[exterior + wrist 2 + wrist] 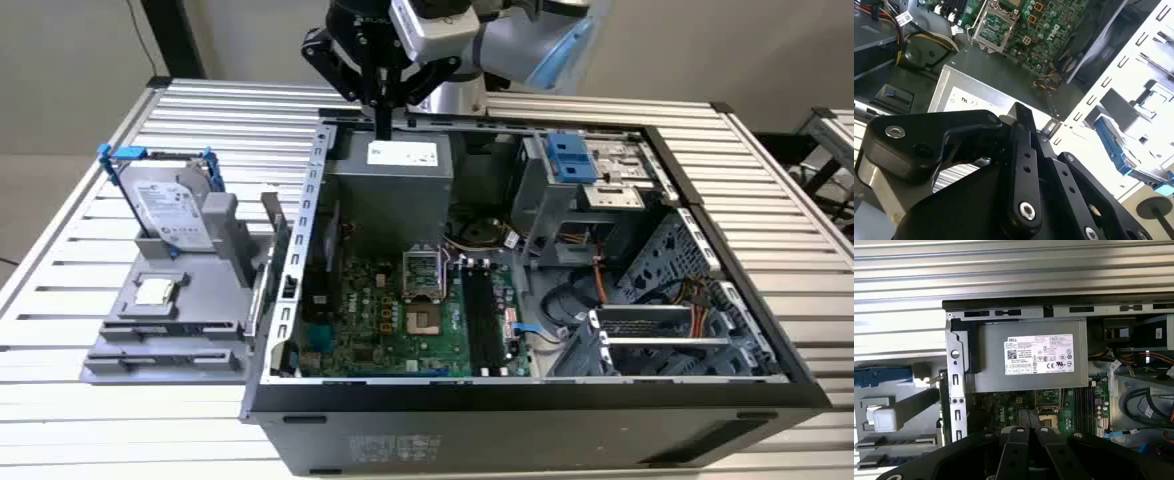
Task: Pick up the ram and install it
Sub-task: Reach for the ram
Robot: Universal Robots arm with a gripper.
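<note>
My gripper hangs above the back edge of the open computer case, over the grey power supply. Its black fingers are pressed together, and nothing shows between them in either wrist view. A thin dark stick that looks like the ram stands on edge in the grey fixture, just outside the case wall on the exterior view's left, well away from the gripper. The long black slots lie on the green motherboard beside the processor socket.
A silver hard drive in a blue frame stands upright on the fixture, with a small square chip in front of it. A blue-latched drive bay, cables and a metal cage fill the case on the exterior view's right. A ribbed metal table lies all round.
</note>
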